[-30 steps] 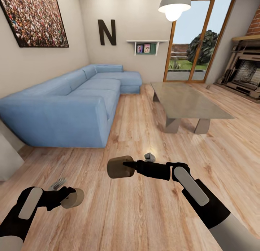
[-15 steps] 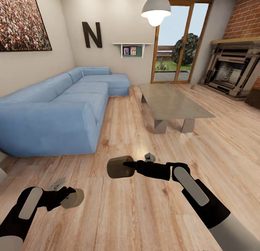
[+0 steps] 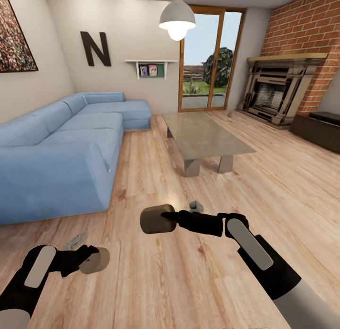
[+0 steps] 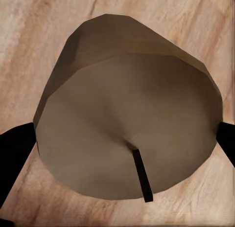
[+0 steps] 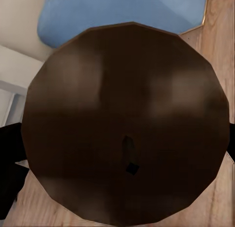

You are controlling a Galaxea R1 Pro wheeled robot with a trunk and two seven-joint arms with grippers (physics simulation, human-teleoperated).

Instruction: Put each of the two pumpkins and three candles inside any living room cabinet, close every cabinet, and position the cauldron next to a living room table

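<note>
Two candles are in hand. My left gripper [image 3: 89, 259] is shut on a tan candle [image 3: 96, 261] low over the floor at the head view's lower left. In the left wrist view that candle [image 4: 127, 124] shows its flat wick end between the black fingers [image 4: 12, 153]. My right gripper [image 3: 166, 217] is shut on a darker brown candle [image 3: 156, 219] near the picture's centre. The right wrist view has this candle [image 5: 127, 124] end-on. A low dark brown cabinet [image 3: 321, 128] stands at the far right wall. The pumpkins and cauldron are out of view.
A blue corner sofa [image 3: 56, 149] runs along the left. A grey coffee table [image 3: 208, 136] stands ahead in mid-room. A fireplace [image 3: 274, 90] sits in the brick wall at the back right. A small grey part of my gripper shows over the wood floor.
The whole head view has swung to the right, bringing more of the brick wall, fireplace and dark cabinet into the picture. Both arms hold their candles in the same pose.
</note>
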